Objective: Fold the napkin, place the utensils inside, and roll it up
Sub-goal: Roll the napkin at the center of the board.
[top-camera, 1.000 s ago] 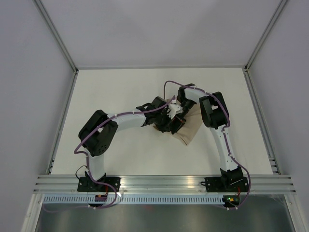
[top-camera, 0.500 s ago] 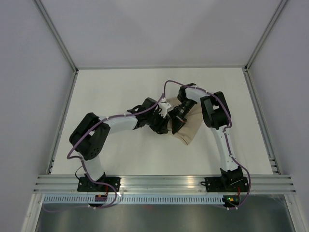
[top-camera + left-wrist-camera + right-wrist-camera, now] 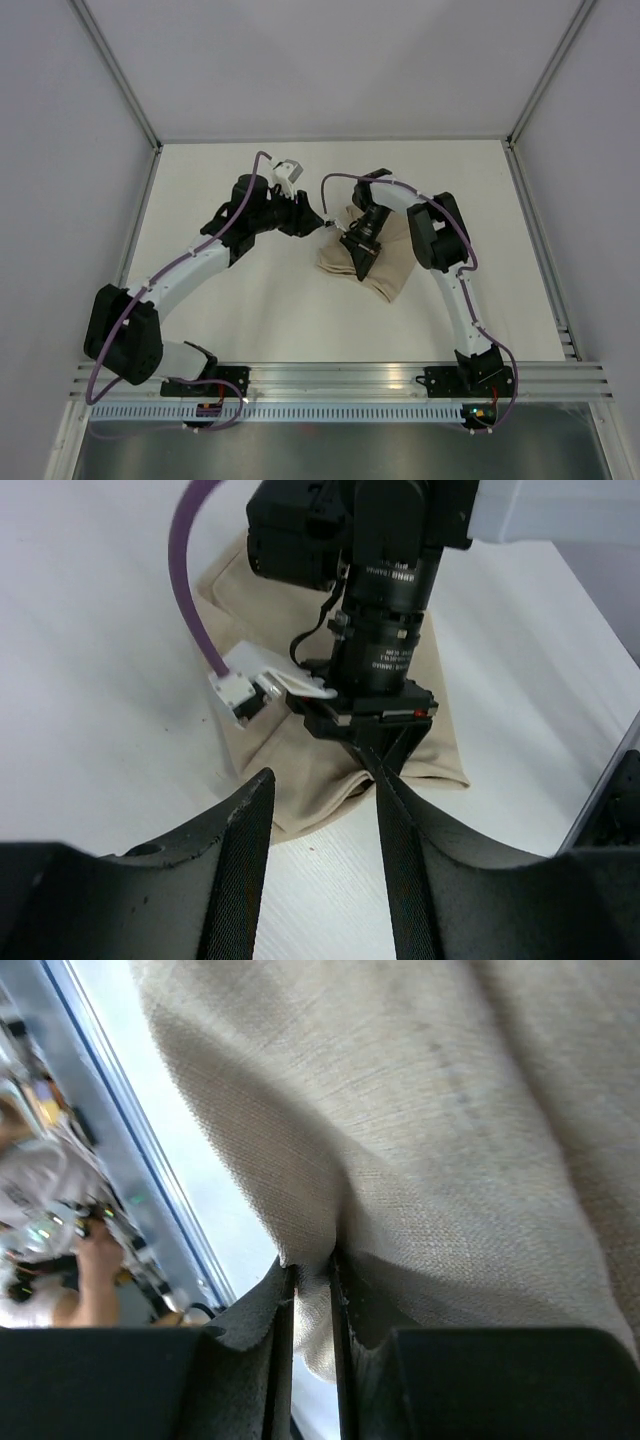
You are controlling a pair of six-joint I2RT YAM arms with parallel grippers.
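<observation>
One napkin lies on the white worktop, a bit right of the middle in the top view. It is a soft tan cloth with a fine woven look. It is folded into a thick, uneven shape with a rounded lower corner. Soft bumps and creases run across it.

The right fingers are black and come down to a thin point. They are pressed close together and pinch a fold of the napkin near its lower left edge in the top view. In the right wrist view the cloth is squeezed into a narrow ridge between them. The rest of it fills the upper and right part of the frame like a curtain.

The left fingers are black, smooth and curved. They are spread apart with nothing between them. In the top view they sit just left of the napkin's upper left corner, pointing at it.

A shiny purple cable runs down to a small white plug beside the right fingers.
</observation>
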